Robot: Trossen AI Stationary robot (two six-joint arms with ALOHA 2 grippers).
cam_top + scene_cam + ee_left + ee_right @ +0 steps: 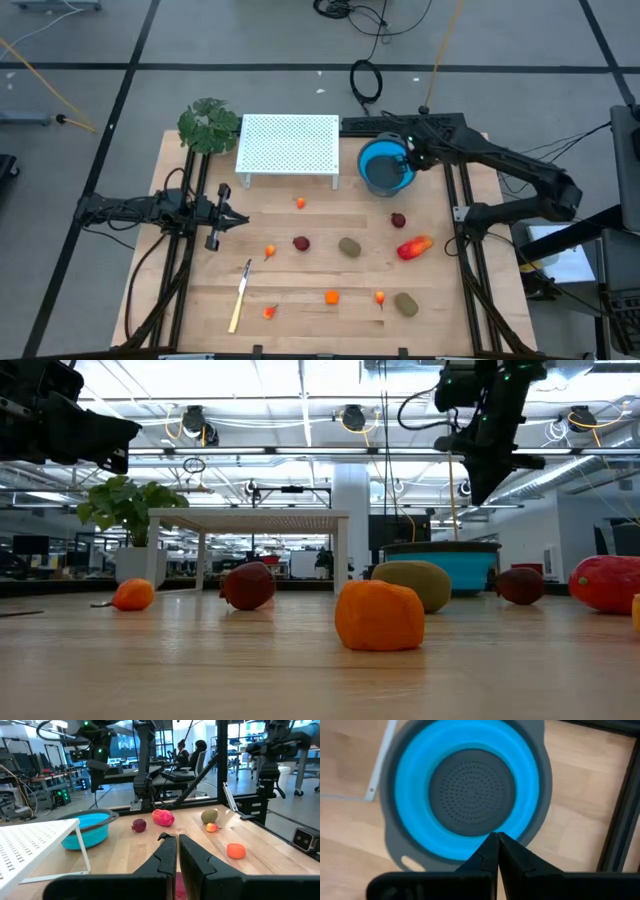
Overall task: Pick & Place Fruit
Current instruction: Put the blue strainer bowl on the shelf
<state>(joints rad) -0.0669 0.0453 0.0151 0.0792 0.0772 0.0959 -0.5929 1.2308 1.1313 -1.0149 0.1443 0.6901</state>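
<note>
Nothing is held by the right gripper (497,836), pressed together over the empty blue strainer (385,166), so its fingers should be spread before it is lowered squarely onto the nearest fruit, the dark red piece (398,220) lying just beside the strainer.

Lying on the counter (300,300) are five tiny orange fruit pieces (331,297), two dark red round pieces (301,243), two olive-brown ovals (349,246) and one larger red-orange piece (414,247). Also sitting there are one blue colander (385,167), one white perforated rack (289,145), one yellow-handled knife (240,294) and one leafy plant (209,125).
</note>
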